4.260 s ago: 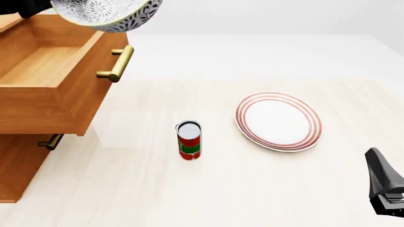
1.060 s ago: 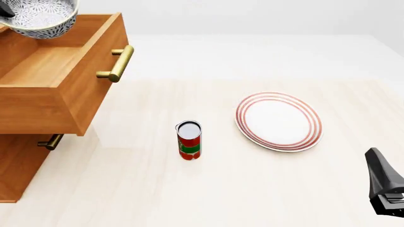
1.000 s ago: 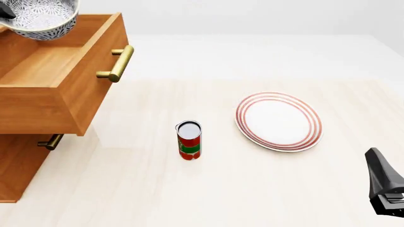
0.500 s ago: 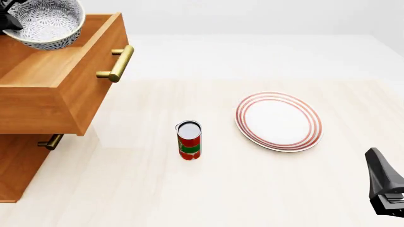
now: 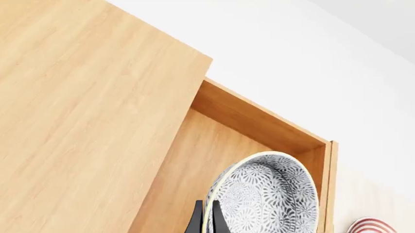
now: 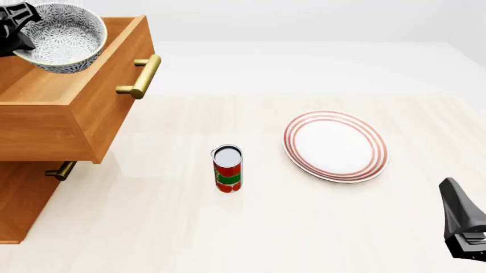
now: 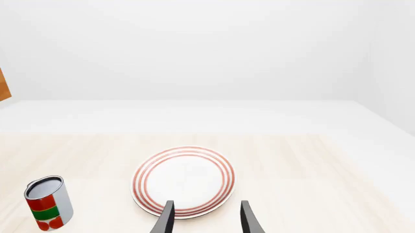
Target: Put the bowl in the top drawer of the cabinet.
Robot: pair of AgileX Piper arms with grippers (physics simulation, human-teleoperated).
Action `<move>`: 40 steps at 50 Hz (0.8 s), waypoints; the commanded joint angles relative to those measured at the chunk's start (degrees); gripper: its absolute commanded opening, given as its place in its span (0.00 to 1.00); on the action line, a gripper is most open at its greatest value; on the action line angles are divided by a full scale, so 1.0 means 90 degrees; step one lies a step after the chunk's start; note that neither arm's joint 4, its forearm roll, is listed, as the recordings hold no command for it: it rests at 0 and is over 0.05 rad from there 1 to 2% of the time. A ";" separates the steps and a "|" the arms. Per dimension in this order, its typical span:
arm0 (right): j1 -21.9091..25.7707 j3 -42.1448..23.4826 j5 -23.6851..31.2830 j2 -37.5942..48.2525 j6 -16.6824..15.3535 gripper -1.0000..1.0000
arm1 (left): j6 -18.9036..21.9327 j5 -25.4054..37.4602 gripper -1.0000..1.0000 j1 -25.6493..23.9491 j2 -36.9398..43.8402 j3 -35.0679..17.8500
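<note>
The speckled blue-grey bowl (image 6: 62, 35) hangs tilted over the back of the open top drawer (image 6: 72, 108) of the wooden cabinet (image 6: 19, 196). My left gripper (image 6: 19, 35) is shut on the bowl's left rim. In the left wrist view the thin fingers (image 5: 196, 219) pinch the rim of the bowl (image 5: 269, 194) above the drawer floor (image 5: 188, 174). Whether the bowl touches the floor cannot be told. Low at the right edge of the front view, my right gripper (image 6: 465, 230) is open and holds nothing; its wrist view shows the right gripper (image 7: 206, 221) the same.
A red-ringed white plate (image 6: 335, 145) lies right of centre on the table. A red and green can (image 6: 227, 169) stands upright in the middle. The top drawer's brass handle (image 6: 141, 76) juts out toward the table; the lower drawer's handle (image 6: 60, 170) sits beneath.
The bowl travelled left from over the drawer front to over the drawer, then sank lower and a little right in the last second. The right arm has stayed still.
</note>
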 commanded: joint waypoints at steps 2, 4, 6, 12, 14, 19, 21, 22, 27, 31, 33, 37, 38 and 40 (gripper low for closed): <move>-0.0002 0.0000 0.0000 0.0000 0.0000 1.00 | 0.0082 -0.0106 0.00 0.0016 0.0040 0.0055; 0.0000 0.0000 0.0000 0.0000 0.0001 1.00 | 0.0093 -0.0125 0.00 0.0016 0.0057 0.0072; -0.0001 0.0000 0.0000 0.0000 0.0001 1.00 | 0.0087 -0.0123 0.00 0.0008 0.0069 0.0069; 0.0000 0.0000 -0.0001 -0.0001 0.0002 1.00 | 0.0093 -0.0145 0.00 0.0001 0.0105 0.0068; -0.0001 0.0000 0.0000 -0.0001 -0.0001 1.00 | 0.0102 -0.0179 0.00 0.0008 0.0121 0.0102; -0.0001 0.0000 0.0000 0.0000 0.0000 1.00 | 0.0104 -0.0211 0.00 0.0004 0.0142 0.0139; 0.0001 0.0000 0.0000 0.0000 0.0000 1.00 | 0.0110 -0.0224 0.00 0.0012 0.0152 0.0151; -0.0001 0.0000 0.0000 0.0000 0.0001 1.00 | 0.0112 -0.0228 0.00 0.0015 0.0157 0.0155; 0.0000 0.0000 0.0000 0.0000 -0.0001 1.00 | 0.0127 -0.0255 0.00 0.0030 0.0179 0.0163; 0.0000 0.0000 0.0000 0.0000 0.0000 1.00 | 0.0130 -0.0292 0.00 0.0027 0.0191 0.0215; 0.0000 0.0000 0.0000 0.0000 0.0000 1.00 | 0.0128 -0.0297 0.00 0.0030 0.0200 0.0218; 0.0001 0.0000 0.0000 0.0001 0.0000 1.00 | 0.0143 -0.0303 0.00 0.0043 0.0208 0.0220; 0.0001 0.0000 0.0000 0.0000 0.0000 1.00 | 0.0141 -0.0307 0.00 0.0039 0.0215 0.0222; 0.0000 0.0000 0.0000 0.0000 0.0000 1.00 | 0.0151 -0.0322 0.00 0.0070 0.0219 0.0236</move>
